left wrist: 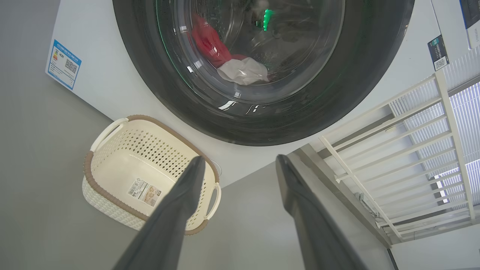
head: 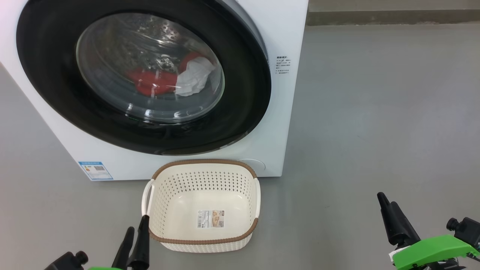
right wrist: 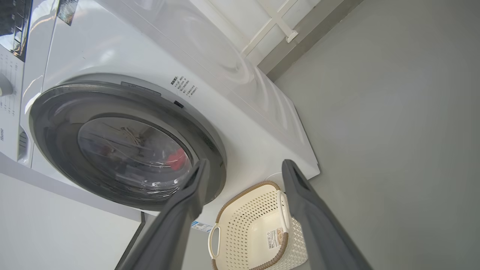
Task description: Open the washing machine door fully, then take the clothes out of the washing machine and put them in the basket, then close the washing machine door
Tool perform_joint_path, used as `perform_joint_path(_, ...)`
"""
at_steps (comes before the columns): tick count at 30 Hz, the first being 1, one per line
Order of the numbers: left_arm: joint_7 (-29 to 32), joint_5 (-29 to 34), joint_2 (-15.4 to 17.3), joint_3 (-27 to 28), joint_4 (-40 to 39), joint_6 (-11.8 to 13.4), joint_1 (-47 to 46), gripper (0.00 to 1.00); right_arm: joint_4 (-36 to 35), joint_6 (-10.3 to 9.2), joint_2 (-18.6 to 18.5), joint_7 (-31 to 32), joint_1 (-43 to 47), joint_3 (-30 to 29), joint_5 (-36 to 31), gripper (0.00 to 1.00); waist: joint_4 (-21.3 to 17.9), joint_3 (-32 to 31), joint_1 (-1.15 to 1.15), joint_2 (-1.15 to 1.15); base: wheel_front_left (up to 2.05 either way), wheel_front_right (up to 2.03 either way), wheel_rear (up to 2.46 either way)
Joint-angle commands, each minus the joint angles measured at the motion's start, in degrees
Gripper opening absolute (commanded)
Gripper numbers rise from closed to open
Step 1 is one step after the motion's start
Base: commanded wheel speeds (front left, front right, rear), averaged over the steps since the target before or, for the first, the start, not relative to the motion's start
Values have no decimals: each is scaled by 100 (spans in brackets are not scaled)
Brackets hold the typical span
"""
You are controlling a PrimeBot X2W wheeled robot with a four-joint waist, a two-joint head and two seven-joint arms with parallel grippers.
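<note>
Head view: the large round washing machine door (head: 48, 75), glossy black-rimmed, is seen shut against the big white boxy washing machine (head: 285, 33); the red-and-white fabric clothes (head: 153, 80) are kept low in the drum behind its clear glass; the small cream perforated plastic basket (head: 204, 162) is set empty just below the door, presumably so the clothes can be dropped straight in. The left gripper (left wrist: 240, 159) and right gripper (right wrist: 245, 163) are spread wide, nothing held, well apart from the door; bare grey floor (head: 375, 112) is left on the robot's right for reaching the rim.
</note>
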Motion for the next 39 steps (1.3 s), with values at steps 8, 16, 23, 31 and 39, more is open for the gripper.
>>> perform_joint_path(8, -193, 719, 93, -5, -278, 116, -38, 100, -261, -2, -173, -186, -61, 152, -551, 100, -40, 16, -1, 0, 0, 0, 0)
perform_joint_path(16, -329, 1299, 101, -61, -395, 192, -17, 100, -338, -2, -230, -321, -13, 221, -992, 100, -63, 29, -1, 0, 0, 0, 0)
perform_joint_path(23, -448, 1805, 107, -116, -472, 261, 34, 100, -411, -3, -277, -439, 52, 247, -1370, 100, -74, 12, -1, 0, 0, 0, 0)
perform_joint_path(31, -584, 2393, 114, -181, -563, 325, 74, 100, -451, -3, -309, -574, 129, 243, -1822, 100, -74, 5, -1, 0, 0, 0, 0)
perform_joint_path(39, -720, 2978, 121, -226, -659, 404, 116, 100, -433, -3, -346, -708, 179, 298, -2247, 100, -93, 8, -1, 0, 0, 0, 0)
